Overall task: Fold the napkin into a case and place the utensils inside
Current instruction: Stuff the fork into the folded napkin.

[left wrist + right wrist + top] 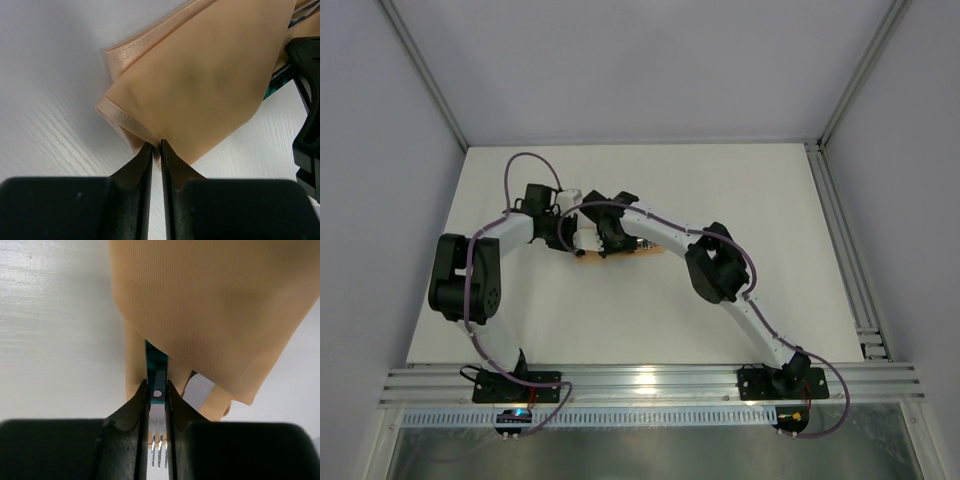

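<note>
Napkin folds hide the handle end of the fork; right gripper clamps its neck, left gripper pinches the cloth's hem.

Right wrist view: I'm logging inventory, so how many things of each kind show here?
Napkin: 1
Fork: 1, between the fingers
Pale flat piece under the napkin: 1, kind unclear
Total: 3

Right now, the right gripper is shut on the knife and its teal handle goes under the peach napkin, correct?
Not the knife: the right gripper is shut on the fork, its tines visible in the right wrist view. Its teal handle does go under the napkin.
</note>
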You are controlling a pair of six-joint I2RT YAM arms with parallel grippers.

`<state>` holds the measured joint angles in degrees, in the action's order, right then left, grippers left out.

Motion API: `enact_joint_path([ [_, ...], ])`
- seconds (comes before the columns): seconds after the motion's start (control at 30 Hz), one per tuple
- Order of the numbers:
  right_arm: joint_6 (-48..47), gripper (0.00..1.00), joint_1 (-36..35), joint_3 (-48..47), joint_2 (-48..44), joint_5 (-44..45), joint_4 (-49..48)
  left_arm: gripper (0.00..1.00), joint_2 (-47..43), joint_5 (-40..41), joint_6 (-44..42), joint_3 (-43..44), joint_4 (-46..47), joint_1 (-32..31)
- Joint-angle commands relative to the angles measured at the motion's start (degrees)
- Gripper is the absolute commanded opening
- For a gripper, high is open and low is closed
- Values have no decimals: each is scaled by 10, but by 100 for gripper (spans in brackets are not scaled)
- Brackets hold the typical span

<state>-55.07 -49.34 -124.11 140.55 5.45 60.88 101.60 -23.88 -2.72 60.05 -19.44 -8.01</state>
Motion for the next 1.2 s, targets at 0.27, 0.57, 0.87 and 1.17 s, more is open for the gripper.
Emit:
enact_joint_path([
  [0.27, 34, 5, 1, 18, -26, -71, -120, 15, -29, -32, -7, -8, 27, -3],
  [0.57, 49, 42, 0, 119, -77, -17, -177, 20, -36, -10, -11, -9, 23, 5],
  [0.87, 27, 51, -1, 190, -177, 49, -243, 18, -37, 6, -25, -5, 12, 7],
  [1.17, 134, 52, 12, 370, -361, 18, -328, 20, -39, 9, -27, -6, 12, 6],
])
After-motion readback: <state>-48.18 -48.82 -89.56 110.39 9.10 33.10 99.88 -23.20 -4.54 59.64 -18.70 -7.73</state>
